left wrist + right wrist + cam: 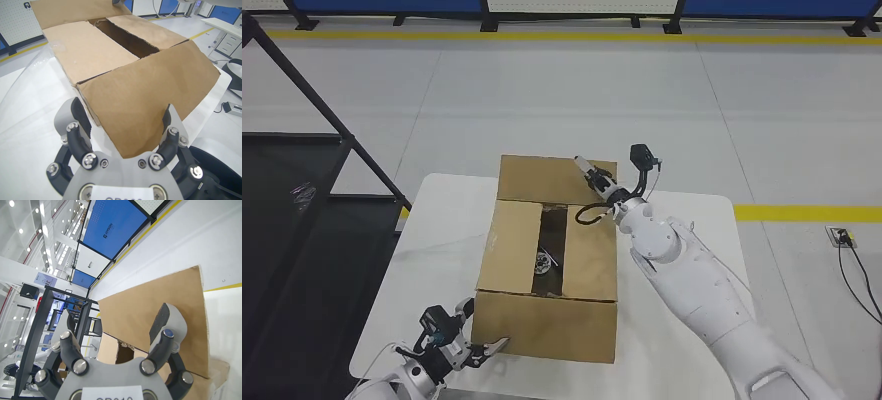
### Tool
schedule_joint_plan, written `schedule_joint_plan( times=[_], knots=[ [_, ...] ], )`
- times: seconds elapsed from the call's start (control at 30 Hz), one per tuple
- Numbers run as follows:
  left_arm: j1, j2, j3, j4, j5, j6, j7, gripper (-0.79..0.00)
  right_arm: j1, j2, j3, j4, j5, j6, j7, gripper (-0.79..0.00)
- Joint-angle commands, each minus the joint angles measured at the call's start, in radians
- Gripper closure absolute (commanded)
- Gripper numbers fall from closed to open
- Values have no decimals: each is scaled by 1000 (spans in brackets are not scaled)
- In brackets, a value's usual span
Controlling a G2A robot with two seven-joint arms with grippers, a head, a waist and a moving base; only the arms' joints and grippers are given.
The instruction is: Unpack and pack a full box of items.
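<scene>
A brown cardboard box (512,250) stands in the middle of the white table (442,250). Its two side flaps are folded in, leaving a dark gap (549,240) where a small pale item (542,263) shows inside. The near flap (143,91) slopes outward, and my left gripper (122,106) is open with that flap's lower edge between its fingers. It sits by the box's near left corner (487,350). The far flap (151,298) stands up. My right gripper (115,309) is open at its upper edge (584,163), with one finger (164,317) in front of the cardboard.
A black metal frame (322,110) stands left of the table, close to its corner. White table surface lies bare on both sides of the box (682,230). A yellow floor line (802,212) runs off to the right.
</scene>
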Motion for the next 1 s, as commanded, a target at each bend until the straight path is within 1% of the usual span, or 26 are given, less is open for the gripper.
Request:
schedule_joint_plan(
  times=[0.0, 0.23, 0.47, 0.77, 0.87, 0.97],
  knots=[
    [0, 1, 1, 1, 3, -5, -2, -785, 16, -12, -5, 44, 3, -3, -6, -785],
    [-8, 4, 9, 6, 18, -19, -15, -785, 58, -50, -21, 162, 22, -13, 15, -785],
    [-18, 7, 20, 20, 31, -24, -25, -785, 89, -79, -24, 245, 28, -16, 54, -785],
    [-26, 11, 34, 29, 48, -35, -30, -785, 112, -105, -21, 313, 20, -18, 85, -785],
    [-27, 12, 38, 30, 56, -38, -31, -785, 114, -109, -11, 330, 26, -33, 82, -785],
    [-27, 13, 39, 32, 55, -33, -26, -785, 113, -111, 11, 337, 50, -70, 77, -785]
  ],
)
